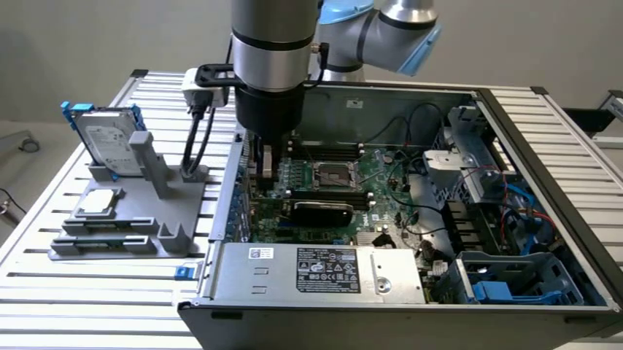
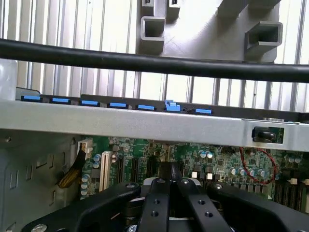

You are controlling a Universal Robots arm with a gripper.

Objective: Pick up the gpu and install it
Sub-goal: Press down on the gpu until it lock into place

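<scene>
Gripper (image 2: 170, 189) clamped shut on the gpu (image 2: 169, 170) — pickup done, card inside the case (image 2: 120, 125), motherboard (image 2: 145, 151) just below — not seated yet.

Ribbed bare metal on table (image 1: 87, 292). Matt grey plastic on fixture (image 1: 177, 238). Smooth silver metal with blue plastic rails on hard drive (image 1: 105, 142). Dull grey sheet metal on computer case (image 1: 389, 109). Matt black finish on gripper (image 2: 169, 183). Smooth black sheath on cable (image 2: 145, 61).
</scene>
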